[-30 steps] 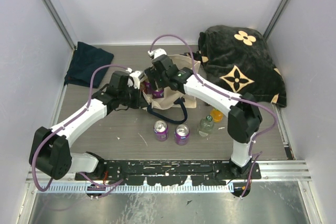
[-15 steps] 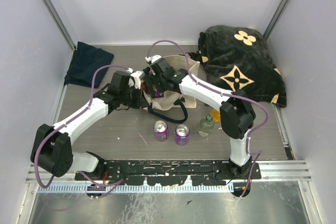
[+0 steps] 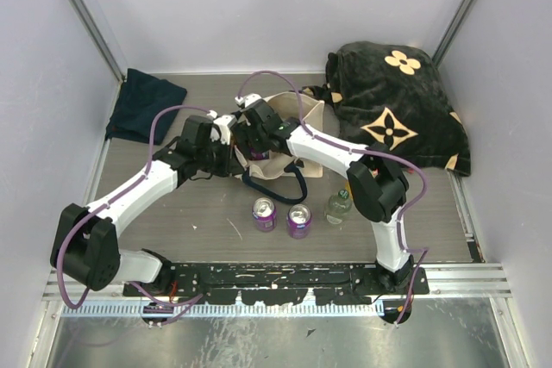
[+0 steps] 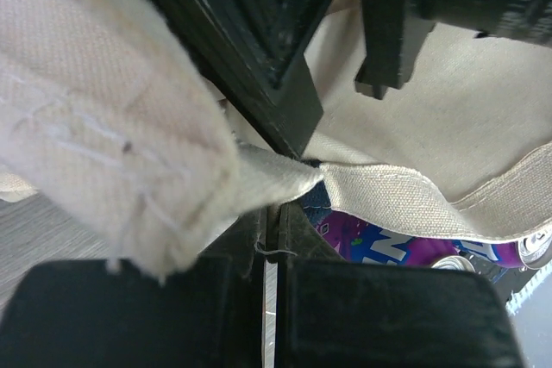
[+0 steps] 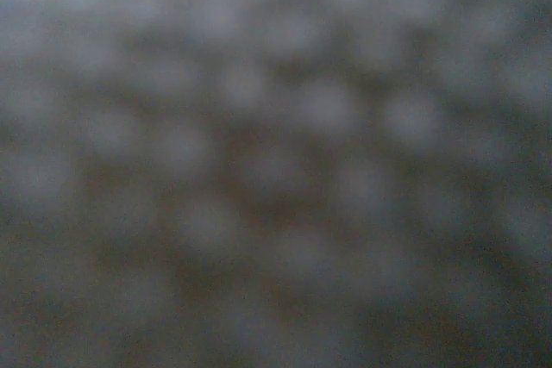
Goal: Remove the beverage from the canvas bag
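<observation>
The canvas bag (image 3: 304, 112) stands in the middle of the grey surface (image 3: 185, 213), with its mouth open to the top and one navy handle (image 3: 289, 185) hanging down on the near side. The left tool (image 3: 233, 159) is closed together on the left rim of the bag; in the left wrist view a fold of cream canvas is pinched between its two black pads. The right tool (image 3: 252, 139) reaches from above into the mouth of the bag. Its own camera gives only a grey blur, but in the left wrist view its dark fingers (image 4: 259, 49) stand apart, and nothing is seen between them except canvas. Inside the bag, below the rim, lies a purple can (image 4: 388, 239), partly hidden by the cloth. In front of the bag, two more purple cans (image 3: 264, 212) and a clear bottle (image 3: 338, 206) stand on the surface. A black bag with tan flowers (image 3: 397, 109) lies at the far right, and a navy cloth (image 3: 142, 105) at the far left.
</observation>
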Robot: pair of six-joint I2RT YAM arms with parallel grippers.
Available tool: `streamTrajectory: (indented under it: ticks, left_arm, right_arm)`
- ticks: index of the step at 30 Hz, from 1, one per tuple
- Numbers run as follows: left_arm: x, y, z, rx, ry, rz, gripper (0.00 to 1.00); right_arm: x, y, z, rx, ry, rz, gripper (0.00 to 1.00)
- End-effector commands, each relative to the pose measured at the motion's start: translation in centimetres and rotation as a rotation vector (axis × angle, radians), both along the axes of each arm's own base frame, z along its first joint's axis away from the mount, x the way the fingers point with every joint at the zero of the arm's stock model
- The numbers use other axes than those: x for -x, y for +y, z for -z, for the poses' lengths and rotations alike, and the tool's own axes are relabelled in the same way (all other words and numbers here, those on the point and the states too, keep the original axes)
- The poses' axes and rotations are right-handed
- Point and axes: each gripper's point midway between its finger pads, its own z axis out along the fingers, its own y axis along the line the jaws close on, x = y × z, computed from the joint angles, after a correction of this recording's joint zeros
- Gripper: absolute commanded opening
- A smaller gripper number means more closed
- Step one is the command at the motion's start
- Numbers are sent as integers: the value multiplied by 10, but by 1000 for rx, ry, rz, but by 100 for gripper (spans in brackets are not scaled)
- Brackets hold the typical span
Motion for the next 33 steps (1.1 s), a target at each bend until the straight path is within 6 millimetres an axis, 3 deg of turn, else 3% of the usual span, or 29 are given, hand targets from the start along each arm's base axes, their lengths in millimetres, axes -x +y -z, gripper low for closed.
streamTrajectory:
  ticks: [1,3,5,6,8,11,17,20,22,27,33]
  left_arm:
    - [17,21,31,-108,116,-36,1]
    - [17,21,30,-109,116,-35,1]
    - [16,21,30,-112,112,-35,1]
    - [16,21,30,-113,113,-36,1]
    - [15,21,30,-114,113,-36,1]
    - [13,19,30,-111,111,-33,1]
    - [2,14,29,-94,89,-44,1]
    - [-6,10,29,-92,85,-42,1]
    - [-11,8,29,-91,79,-41,1]
    - [-27,9,30,-107,67,-56,1]
    - [-45,12,27,-89,63,-87,1]
  right_arm:
    - [0,0,34,18,47,21,81]
    - [2,-2,41,27,60,24,53]
    - [3,-5,41,31,61,34,10]
    - [3,-7,38,35,55,40,2]
    - [1,-9,25,35,28,44,1]
    - [-8,-13,-17,12,-62,53,1]
    - [-22,-19,-147,-118,-294,91,1]
    - [-15,-30,-214,-208,-404,107,1]
    - [-7,-40,-244,-251,-448,116,1]
    - [26,-58,-280,-317,-476,105,1]
    - [100,-42,-282,-293,-482,-19,1]
